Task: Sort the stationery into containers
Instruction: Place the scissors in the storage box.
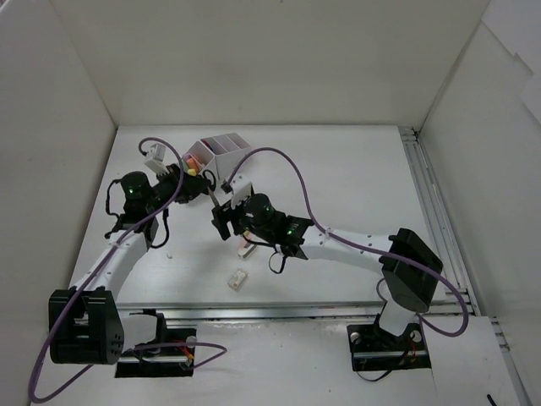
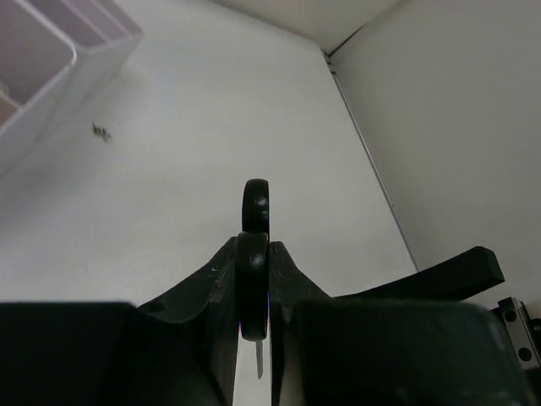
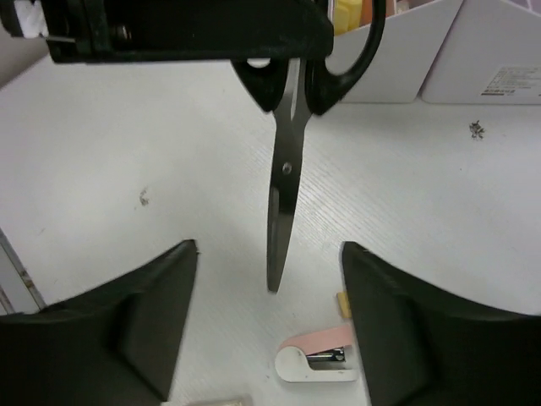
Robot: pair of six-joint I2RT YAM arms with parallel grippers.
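Note:
Black-handled scissors [image 3: 283, 194] hang blades down above the table, and my left gripper [image 2: 254, 254] is shut on their handles [image 2: 255, 203]. In the right wrist view that gripper's black body [image 3: 186, 30] fills the top edge. My right gripper [image 3: 269, 246] stands open around the blade tips, its fingers [image 3: 152, 313] well apart from the steel. From above, both grippers meet in front of the white organizer [image 1: 218, 152], the left gripper [image 1: 193, 184] beside the right gripper [image 1: 224, 216]. The organizer's wall also shows in the left wrist view [image 2: 42, 59] and the right wrist view [image 3: 439, 51].
A small pink and white stapler [image 3: 317, 359] and a beige eraser [image 3: 344, 303] lie on the table under my right gripper. A white block [image 1: 238, 278] lies nearer the front rail. Yellow and pink items [image 1: 193, 165] stick out of the organizer's left end.

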